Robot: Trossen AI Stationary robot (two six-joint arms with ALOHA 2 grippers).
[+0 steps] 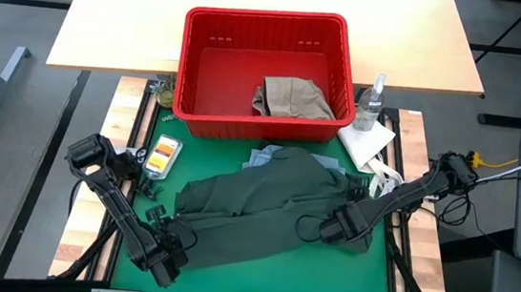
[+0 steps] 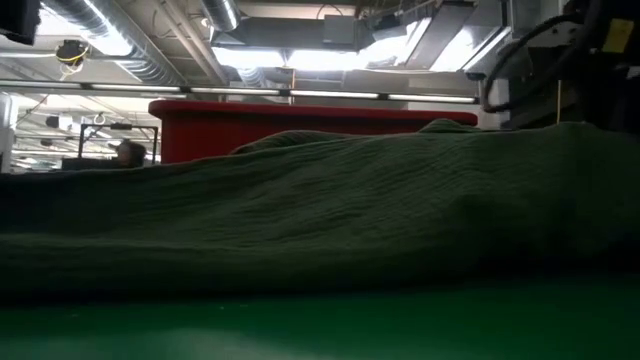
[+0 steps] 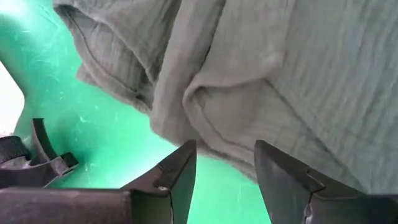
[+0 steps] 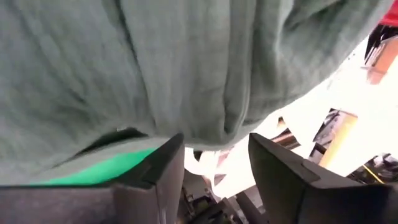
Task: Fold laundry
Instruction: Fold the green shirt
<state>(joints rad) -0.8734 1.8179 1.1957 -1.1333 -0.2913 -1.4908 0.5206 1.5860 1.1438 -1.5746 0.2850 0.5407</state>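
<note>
Laundry covered the middle of the green mat (image 1: 134, 268) on the bench: a dark olive green garment (image 1: 264, 204) lay spread and rumpled across it, running from the near left toward the far right. A corner of light blue denim (image 1: 264, 156) showed from under its far edge, just in front of the red plastic basket (image 1: 196, 73). Inside that basket, at its right side, sat a crumpled beige khaki piece (image 1: 292, 98). The left tool (image 1: 178, 236) rested low at the near left end of the olive garment; in the left wrist view its two dark fingers (image 3: 177, 174) stood apart with a moderate gap, the hem of the cloth (image 3: 261, 81) just ahead of the tips and nothing gripped between them. The right tool (image 1: 319, 230) lay over the garment's right portion, its fingers (image 4: 283, 174) likewise parted and empty, with olive fabric (image 4: 155, 68) hanging close above them. From bench height the garment (image 2: 320, 210) filled the view as a long ribbed mound, with the red basket (image 2: 300, 125) rising behind it. Right of the basket stood a clear spray bottle (image 1: 371, 104) beside a small white cloth (image 1: 366, 142), and a small yellow packet (image 1: 161, 154) lay at the mat's left edge.
</note>
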